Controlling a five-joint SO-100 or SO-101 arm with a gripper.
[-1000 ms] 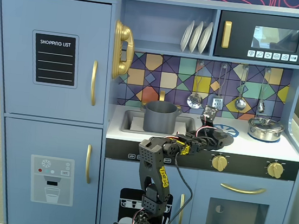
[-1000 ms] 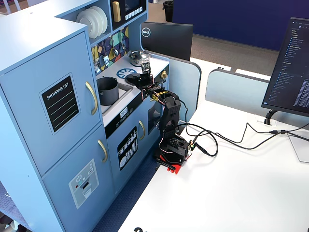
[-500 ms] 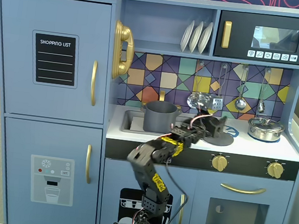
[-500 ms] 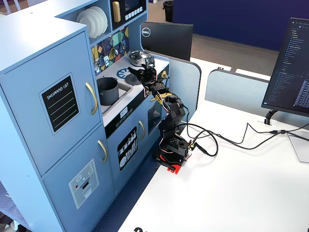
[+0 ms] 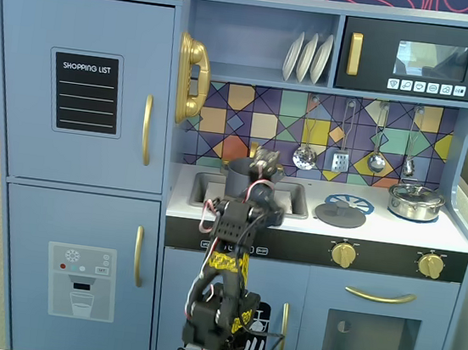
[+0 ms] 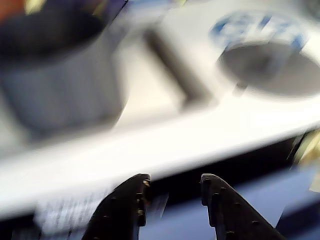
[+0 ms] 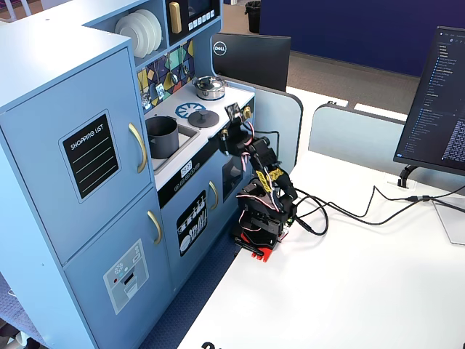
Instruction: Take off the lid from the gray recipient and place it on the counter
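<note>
The gray recipient (image 5: 238, 174) stands uncovered in the sink; it also shows in the wrist view (image 6: 55, 75) and the other fixed view (image 7: 161, 137). The lid (image 5: 340, 212) lies flat on the white counter (image 5: 321, 227), partly over the blue burner ring; it also shows, blurred, in the wrist view (image 6: 272, 67) and in a fixed view (image 7: 205, 117). My gripper (image 6: 172, 186) is open and empty, in front of the counter's front edge between pot and lid. It also shows in both fixed views (image 5: 260, 170) (image 7: 227, 134).
A shiny silver pot (image 5: 415, 201) with its lid stands at the counter's right. Utensils hang on the tiled back wall (image 5: 340, 145). The sink (image 5: 293, 198) lies under the gray pot. Knobs (image 5: 343, 254) sit below the counter edge. A monitor and cables (image 7: 349, 211) are on the table.
</note>
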